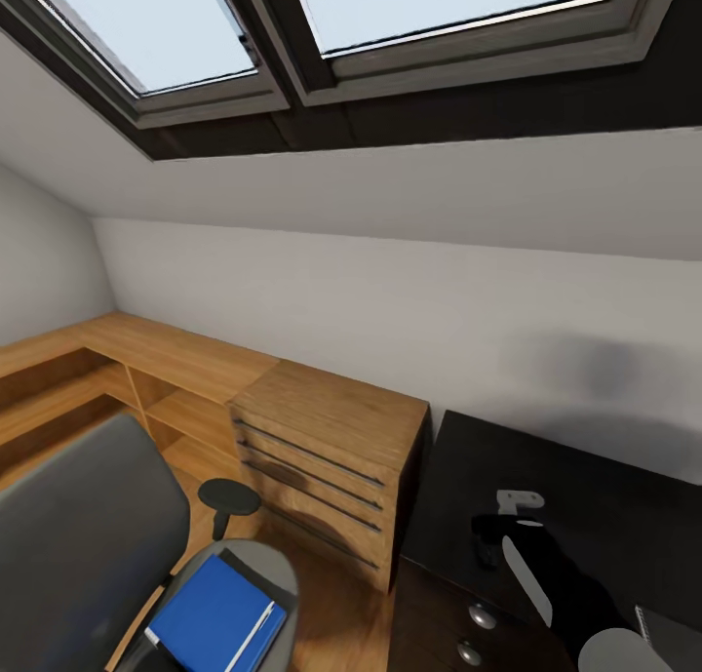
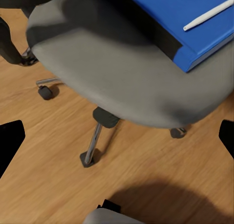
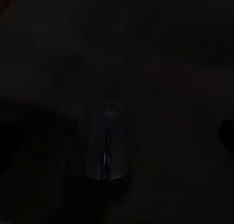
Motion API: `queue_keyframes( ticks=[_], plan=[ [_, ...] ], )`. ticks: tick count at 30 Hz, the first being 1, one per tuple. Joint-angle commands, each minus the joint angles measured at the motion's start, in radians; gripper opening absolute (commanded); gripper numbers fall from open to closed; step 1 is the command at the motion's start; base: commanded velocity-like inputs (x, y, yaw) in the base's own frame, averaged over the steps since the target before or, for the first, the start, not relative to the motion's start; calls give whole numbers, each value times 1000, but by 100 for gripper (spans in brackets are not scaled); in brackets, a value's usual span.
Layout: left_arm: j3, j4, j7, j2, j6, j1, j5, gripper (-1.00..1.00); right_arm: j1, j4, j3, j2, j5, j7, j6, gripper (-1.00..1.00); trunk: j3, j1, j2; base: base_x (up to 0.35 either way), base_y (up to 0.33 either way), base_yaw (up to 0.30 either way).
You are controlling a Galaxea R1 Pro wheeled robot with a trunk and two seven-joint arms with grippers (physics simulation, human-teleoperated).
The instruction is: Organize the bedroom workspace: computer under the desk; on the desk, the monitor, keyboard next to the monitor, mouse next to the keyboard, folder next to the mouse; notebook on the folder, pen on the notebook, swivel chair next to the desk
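Two grippers stand released: the right gripper (image 1: 502, 540), lower right of the head view, hovers above the mouse (image 3: 107, 141) on the black desk (image 1: 585, 487); the blue folder (image 1: 214, 618) lies on the swivel chair (image 1: 88, 535) at lower left.

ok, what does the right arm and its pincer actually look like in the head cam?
The right arm is matte black with light grey panels: a long tapered strip along the forearm and a rounded grey cap near the frame's bottom. At the wrist sits a small pale grey bracket. The right pincer is black. No cables or markings visible.
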Motion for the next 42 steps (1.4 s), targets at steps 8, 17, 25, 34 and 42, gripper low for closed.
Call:
queue_keyframes(
  ticks=[8, 17, 25, 34, 42],
  plan=[
    [-7, 1, -6, 0, -3, -1, 11, 100, -1, 0, 6, -1, -11, -8, 4, 100, -2, 1, -1, 91, 0, 0],
    [-7, 1, -6, 0, -3, -1, 12, 100, -1, 0, 7, -1, -11, -2, 3, 100, -2, 1, -1, 13, 0, 0],
    [-7, 2, -6, 1, -3, -1, 13, 100, -1, 0, 7, -2, -11, 23, 4, 100, -2, 1, -1, 2, 0, 0],
    [-6, 1, -4, 0, -3, -1, 12, 100, -1, 0, 6, -4, -11, 30, 4, 100, -2, 1, -1, 0, 0, 0],
    [-4, 0, -4, -1, -3, -1, 13, 100, -1, -1, 6, -6, -12, 30, 4, 100, -21, 24, -43, 0, 0, 0]
  ],
)
